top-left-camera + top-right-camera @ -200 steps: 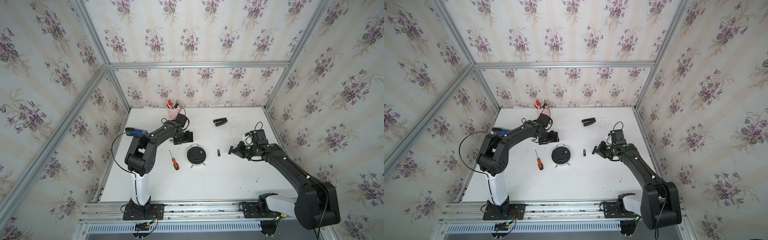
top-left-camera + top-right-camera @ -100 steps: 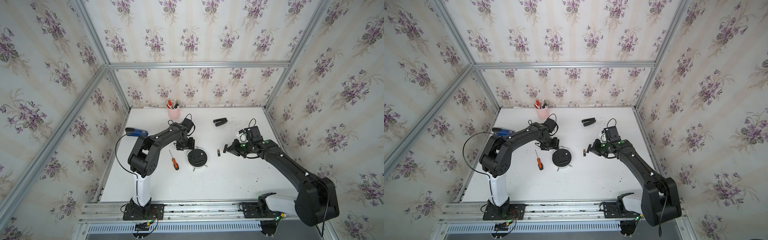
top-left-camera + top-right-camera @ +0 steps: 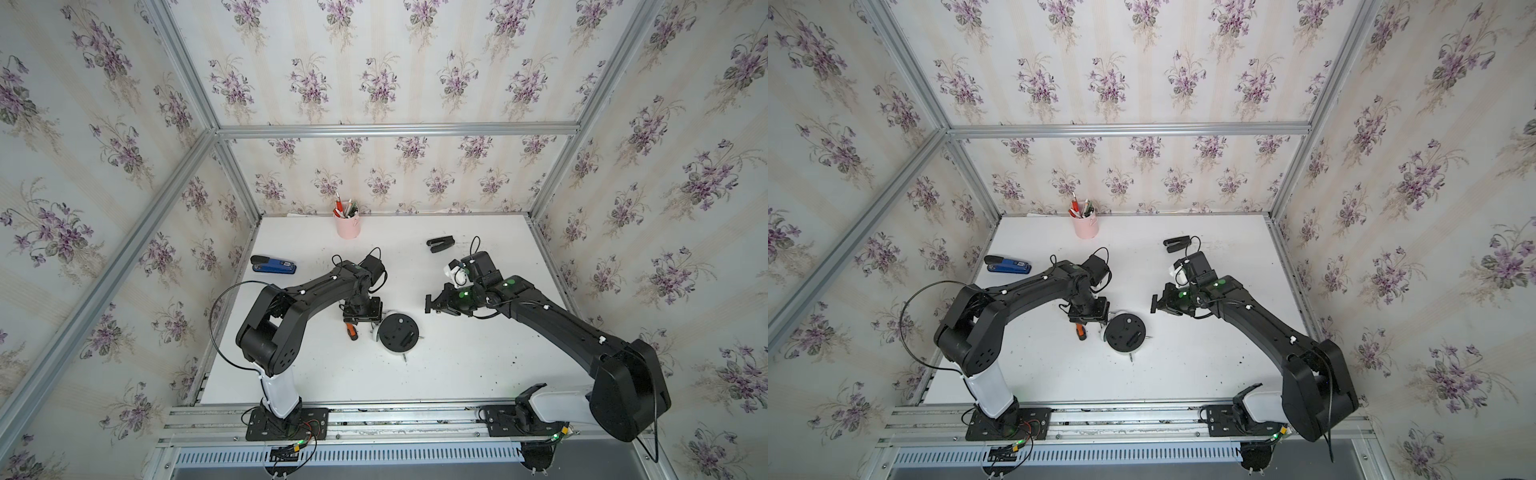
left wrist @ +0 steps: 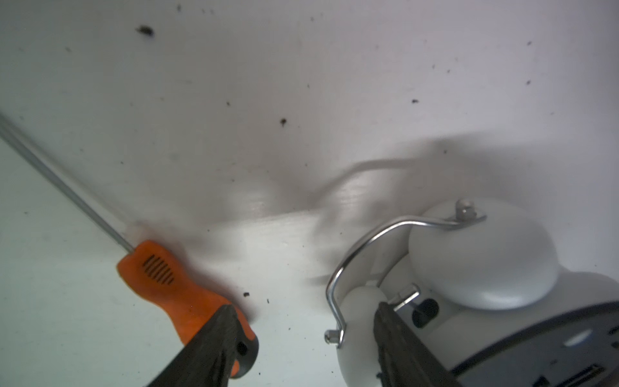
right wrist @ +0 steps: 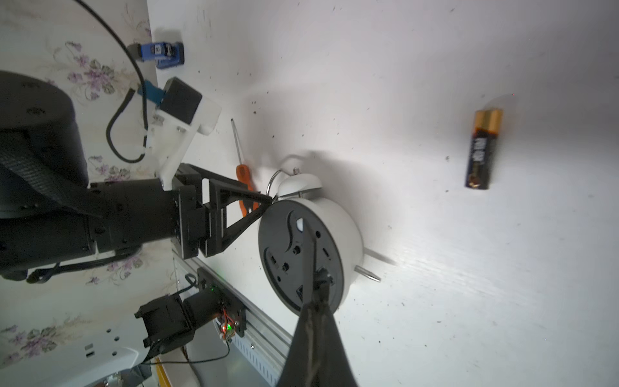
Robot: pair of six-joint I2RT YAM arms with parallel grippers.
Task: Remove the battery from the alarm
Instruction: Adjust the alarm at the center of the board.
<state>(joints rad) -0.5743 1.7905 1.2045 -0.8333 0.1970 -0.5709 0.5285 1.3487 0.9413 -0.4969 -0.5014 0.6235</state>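
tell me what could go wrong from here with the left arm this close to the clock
1. The left gripper, fingers open, sits between the screwdriver handle and the alarm, right by its bell. Closing or shifting might knock either one aside.
2. The battery lies loose on the table near the shut right gripper. A brush could roll it away.

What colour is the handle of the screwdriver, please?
The screwdriver handle is orange with a black end; best in the left wrist view.
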